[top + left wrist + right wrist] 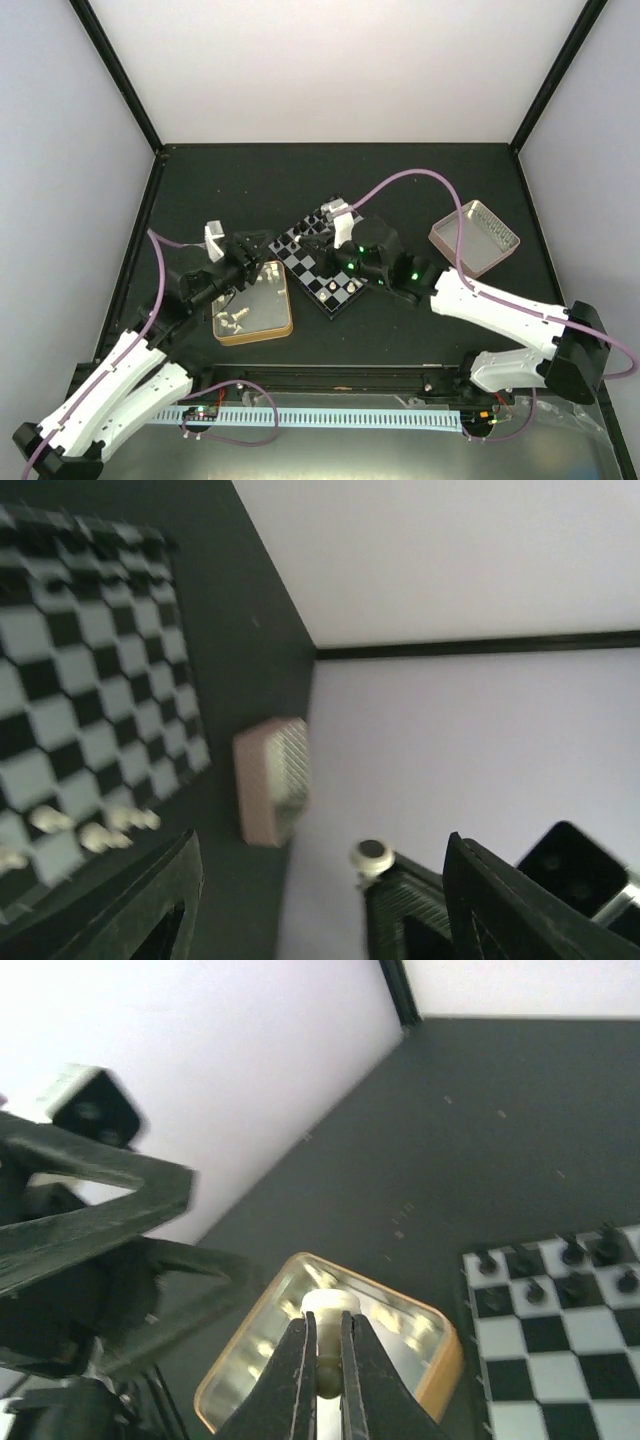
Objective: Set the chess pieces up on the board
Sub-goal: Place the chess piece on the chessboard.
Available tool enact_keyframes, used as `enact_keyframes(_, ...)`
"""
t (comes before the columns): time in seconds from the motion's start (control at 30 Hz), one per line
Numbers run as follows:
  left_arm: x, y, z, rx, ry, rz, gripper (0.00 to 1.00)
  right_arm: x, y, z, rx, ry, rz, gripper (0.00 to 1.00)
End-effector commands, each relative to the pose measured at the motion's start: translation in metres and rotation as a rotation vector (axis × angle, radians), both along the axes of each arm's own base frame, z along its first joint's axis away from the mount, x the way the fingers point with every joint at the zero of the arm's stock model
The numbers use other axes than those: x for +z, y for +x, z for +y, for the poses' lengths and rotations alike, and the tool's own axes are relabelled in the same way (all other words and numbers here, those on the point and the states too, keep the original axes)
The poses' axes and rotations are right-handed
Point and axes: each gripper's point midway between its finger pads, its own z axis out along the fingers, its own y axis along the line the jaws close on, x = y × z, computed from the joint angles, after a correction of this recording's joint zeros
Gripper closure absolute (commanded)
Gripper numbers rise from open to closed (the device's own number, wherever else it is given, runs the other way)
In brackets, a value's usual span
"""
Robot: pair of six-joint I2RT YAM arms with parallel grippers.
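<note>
Dark table (pixel 250 180) fills my overhead view, walled in white on three sides. Left arm (pixel 120 375) reaches in from the near left corner, right arm (pixel 510 310) from the near right, and the two meet near the middle. The board (pixel 312 262) sits at the table's centre, turned so that one corner points at me, with the right arm's wrist covering its right corner. Gold-rimmed tin (pixel 287 300) lies just beside the board's near-left edge. Pinkish tray (pixel 500 262) sits well apart, off to the right. Left gripper (pixel 322 855): jaws spread wide, nothing between them. Right gripper (pixel 326 1332): fingers drawn nearly together, pinching one white piece (pixel 330 1303) at the very tips, its rounded top standing clear above them. On the right wrist camera that piece hangs over the tin, with the left gripper's open fingers close by at the left of the view. Black pieces (pixel 570 1255) stand in rows along the board's far edge. A few white pieces (pixel 100 835) stand near its opposite edge. More loose white pieces (pixel 232 320) lie in the tin's near-left corner; I cannot tell which kinds they are.
</note>
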Motion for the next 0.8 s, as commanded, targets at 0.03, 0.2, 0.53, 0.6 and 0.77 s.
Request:
enact_keyframes(0.03, -0.027, 0.01, 0.062, 0.187, 0.513, -0.1, 0.29, -0.086, 0.008, -0.046, -0.043, -0.391, 0.299, 0.99)
enact_keyframes(0.2, -0.052, 0.013, 0.076, 0.145, 0.796, -0.134, 0.28, -0.136, 0.025, -0.082, -0.076, -0.646, 0.444, 0.99)
enact_keyframes(0.53, -0.092, 0.02, 0.071, 0.023, 0.972, -0.095, 0.27, -0.189, 0.045, -0.079, -0.045, -0.949, 0.572, 0.97)
enact_keyframes(0.6, -0.095, 0.02, 0.075, 0.027, 0.999, -0.083, 0.27, -0.198, 0.046, -0.081, -0.052, -0.985, 0.585, 0.97)
enact_keyframes(0.77, -0.1, 0.022, 0.079, 0.023, 1.031, -0.082, 0.27, -0.217, 0.047, -0.078, -0.017, -1.033, 0.613, 0.94)
